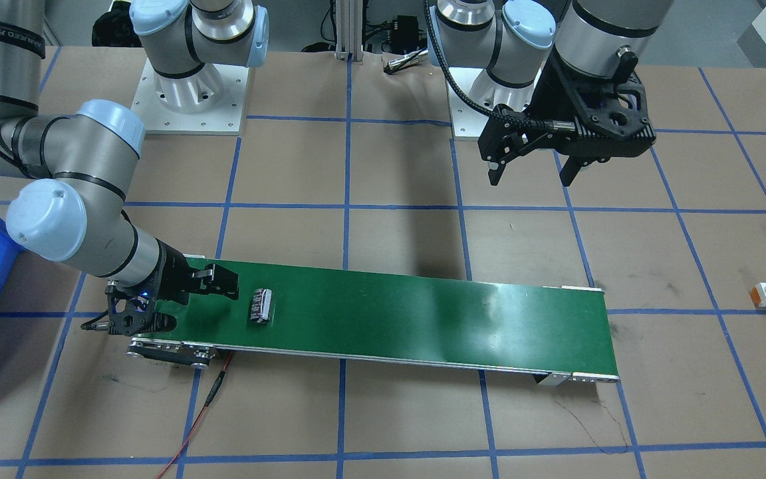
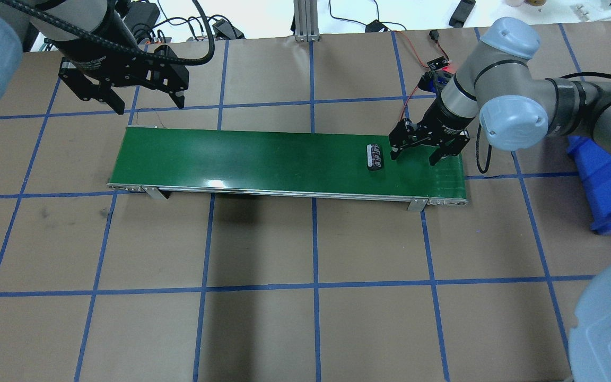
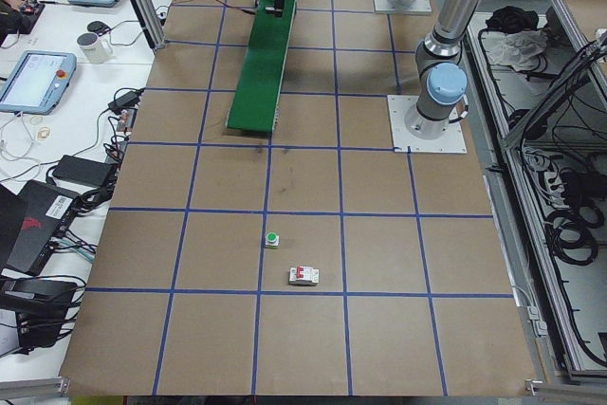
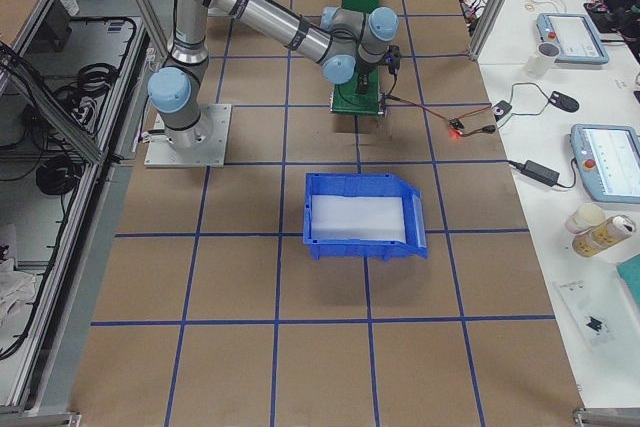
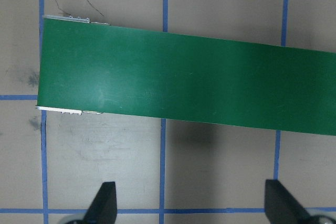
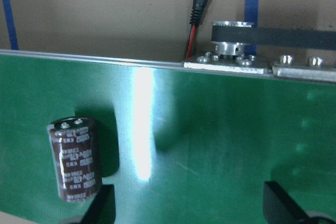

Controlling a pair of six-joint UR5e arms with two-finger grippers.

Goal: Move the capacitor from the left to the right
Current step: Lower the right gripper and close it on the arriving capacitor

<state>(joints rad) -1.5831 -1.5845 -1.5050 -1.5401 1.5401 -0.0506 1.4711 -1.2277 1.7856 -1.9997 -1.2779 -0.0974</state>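
Brown paper counter ruled into squares by blue tape, with a long green belt laid across it from 9 to 3 o'clock in the overhead view. Glossy belt surface, with a bright streak of glare in the right wrist view. Metal rollers, a black drive band and a red-and-black lead at the belt's 3 o'clock end.

On the belt near that 3 o'clock end: the capacitor, a dark brown cylinder lying on its side, pale print on its sleeve and silvery terminals on one end.

Right hand low over the belt, fingers spread wide and holding nothing. Capacitor just beside its 9 o'clock finger, outside the gap; contact impossible to tell.

Left hand up above the counter at 12 o'clock of the belt's 9 o'clock end, also spread wide and holding nothing.

Blue bin on the counter beyond the belt's 3 o'clock end, pale inside. Well apart past the 9 o'clock end, a white breaker with a red mark and, near it, a green-capped push button.

Around the counter: aluminium frame posts and side benches with tablets, a mug, power bricks and loose cables.
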